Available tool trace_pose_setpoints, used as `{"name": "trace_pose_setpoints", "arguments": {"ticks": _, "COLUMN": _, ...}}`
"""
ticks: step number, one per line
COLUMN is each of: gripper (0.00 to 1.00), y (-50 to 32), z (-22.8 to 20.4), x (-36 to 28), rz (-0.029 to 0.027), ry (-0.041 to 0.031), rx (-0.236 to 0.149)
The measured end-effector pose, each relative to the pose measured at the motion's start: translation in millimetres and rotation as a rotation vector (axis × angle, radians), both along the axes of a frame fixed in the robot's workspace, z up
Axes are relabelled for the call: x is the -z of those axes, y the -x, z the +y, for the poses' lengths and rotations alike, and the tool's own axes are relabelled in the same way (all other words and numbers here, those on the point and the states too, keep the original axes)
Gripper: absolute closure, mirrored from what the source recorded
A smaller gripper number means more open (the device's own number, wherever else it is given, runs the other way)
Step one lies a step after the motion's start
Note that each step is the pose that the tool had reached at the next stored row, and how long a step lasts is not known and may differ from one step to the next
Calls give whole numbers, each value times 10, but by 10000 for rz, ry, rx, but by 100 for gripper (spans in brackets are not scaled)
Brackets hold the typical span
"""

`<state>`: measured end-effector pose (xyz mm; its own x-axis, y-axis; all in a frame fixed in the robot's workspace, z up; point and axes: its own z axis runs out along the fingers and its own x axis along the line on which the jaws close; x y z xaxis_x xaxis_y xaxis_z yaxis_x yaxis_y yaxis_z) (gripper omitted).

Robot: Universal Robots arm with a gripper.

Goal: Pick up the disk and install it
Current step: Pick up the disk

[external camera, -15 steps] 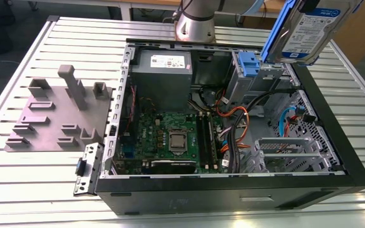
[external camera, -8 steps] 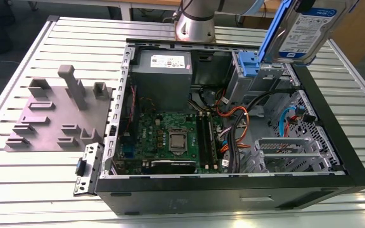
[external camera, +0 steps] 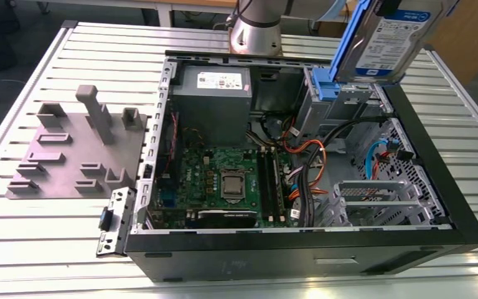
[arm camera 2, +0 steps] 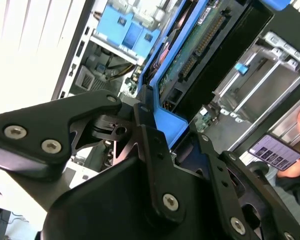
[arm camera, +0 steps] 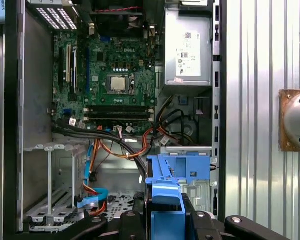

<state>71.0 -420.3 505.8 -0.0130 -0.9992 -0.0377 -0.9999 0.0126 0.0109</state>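
Note:
The disk (external camera: pixel 388 37), a silver drive with a white-and-blue label in blue caddy rails, hangs tilted above the far right corner of the open computer case (external camera: pixel 305 240). Its green circuit-board underside (arm camera 2: pixel 190 50) shows in the second wrist view. My gripper (arm camera 2: pixel 152 117) is shut on the disk's blue caddy end, and the first wrist view has the same blue end (arm camera: pixel 166 207) clamped between my black fingers (arm camera: pixel 132 220). Just under the disk stands the metal drive cage with its blue latch (external camera: pixel 326 93), which lies right beyond the held end (arm camera: pixel 180 167).
Inside the case lie the motherboard (external camera: pixel 222 180), the power supply (external camera: pixel 214 93), orange and black cables (external camera: pixel 313 156) and a second empty cage (external camera: pixel 372 199). A grey fixture block (external camera: pixel 73 156) sits on the slatted table at the exterior view's left. A hand holds a phone (arm camera 2: pixel 275 152).

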Motion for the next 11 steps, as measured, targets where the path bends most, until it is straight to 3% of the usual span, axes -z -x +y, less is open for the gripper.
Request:
{"name": "trace_pose_setpoints", "arguments": {"ticks": 5, "gripper": 64, "y": 156, "z": -36, "x": 1, "rz": -1, "ry": -1, "rx": -3}}
{"name": "trace_pose_setpoints", "arguments": {"ticks": 11, "gripper": 64, "y": 297, "z": -153, "x": 8, "rz": -1, "ry": -1, "rx": -4}}
